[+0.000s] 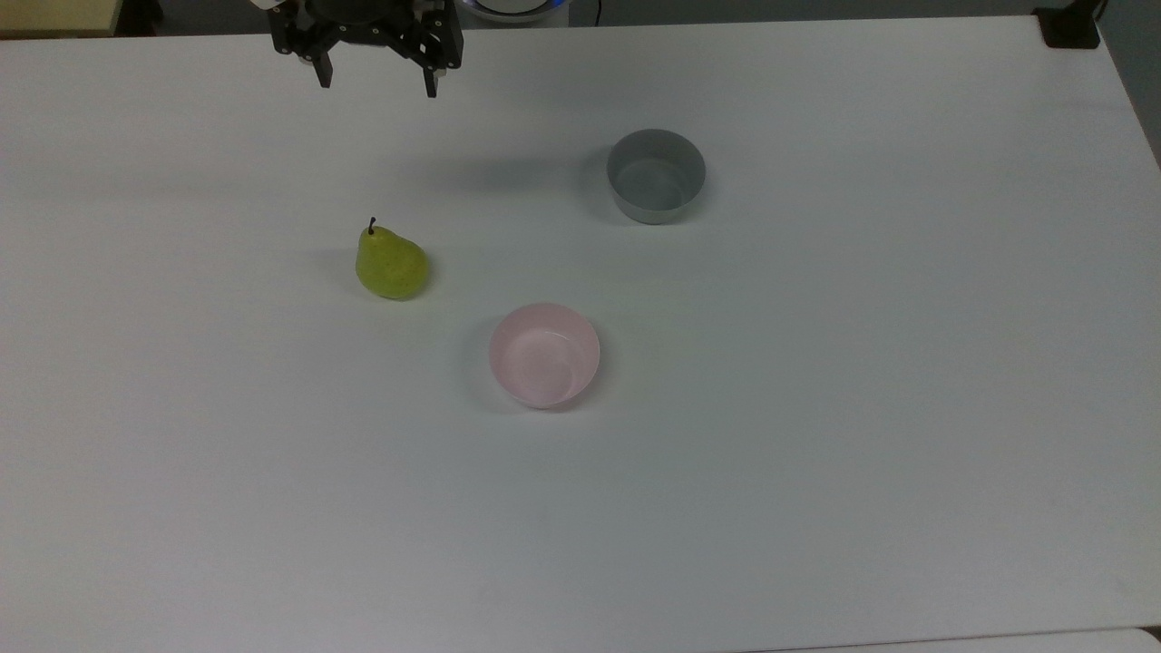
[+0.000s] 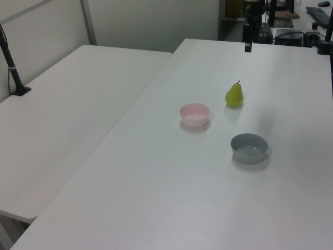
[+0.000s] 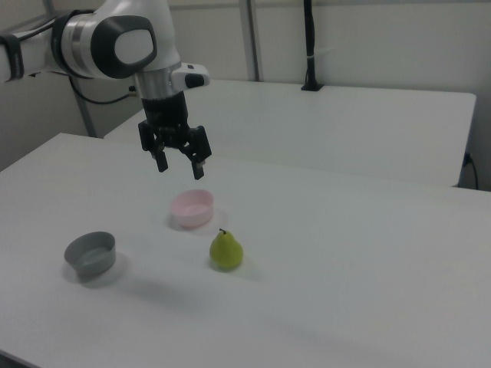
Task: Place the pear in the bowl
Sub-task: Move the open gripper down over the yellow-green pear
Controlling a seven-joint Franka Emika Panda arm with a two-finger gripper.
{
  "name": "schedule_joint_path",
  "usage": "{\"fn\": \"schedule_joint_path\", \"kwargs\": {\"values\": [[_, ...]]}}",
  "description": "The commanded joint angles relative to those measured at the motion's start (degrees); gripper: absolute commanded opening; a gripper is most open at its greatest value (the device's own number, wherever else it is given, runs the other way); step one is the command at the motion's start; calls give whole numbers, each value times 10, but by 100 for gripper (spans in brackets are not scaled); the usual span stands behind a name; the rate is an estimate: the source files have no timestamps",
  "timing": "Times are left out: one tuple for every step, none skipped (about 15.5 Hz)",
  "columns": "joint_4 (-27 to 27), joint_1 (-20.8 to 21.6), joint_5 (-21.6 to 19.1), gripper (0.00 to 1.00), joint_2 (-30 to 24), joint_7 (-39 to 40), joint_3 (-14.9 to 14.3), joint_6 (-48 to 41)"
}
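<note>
Currently my end effector (image 1: 376, 83) hangs released above the worktop (image 1: 816, 453), holding nothing. Pear (image 1: 391, 264) sits upright well below it; pink bowl (image 1: 544, 355) just beyond, apart.

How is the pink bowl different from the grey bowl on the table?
Colour: the pink bowl is pale pink, the grey bowl is grey. Place: the pink bowl sits nearer the pear, while the grey bowl is farther from it, toward the top view's right. Shape: the grey bowl's walls look a little taller and straighter than the pink bowl's. Shared: both stand upright, look empty, are of similar width, and rest on the white table.
</note>
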State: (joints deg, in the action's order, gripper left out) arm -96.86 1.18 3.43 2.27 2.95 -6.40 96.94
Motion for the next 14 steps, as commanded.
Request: {"fn": "schedule_joint_path", "kwargs": {"values": [[-6,7,-5,100,-17,-2,-8,-11],[-6,7,-6,100,-17,-6,-7,-11],[-6,7,-5,100,-17,-6,-7,-11],[-6,7,-5,100,-20,-2,-7,-14],[-6,7,-6,100,-21,-1,-7,-16],[-6,7,-7,100,-22,-2,-7,-16],[-6,7,-9,100,-23,-2,-7,-15],[-6,7,-14,100,-23,-1,-7,-15],[-6,6,-18,100,-22,0,-7,-14],[-6,7,-18,100,-21,-1,-8,-12],[-6,7,-18,100,-20,-1,-8,-11],[-6,7,-18,100,-19,-1,-8,-9],[-6,7,-17,100,-17,-3,-8,-7],[-5,7,-16,100,-11,-5,-8,-4]]}}
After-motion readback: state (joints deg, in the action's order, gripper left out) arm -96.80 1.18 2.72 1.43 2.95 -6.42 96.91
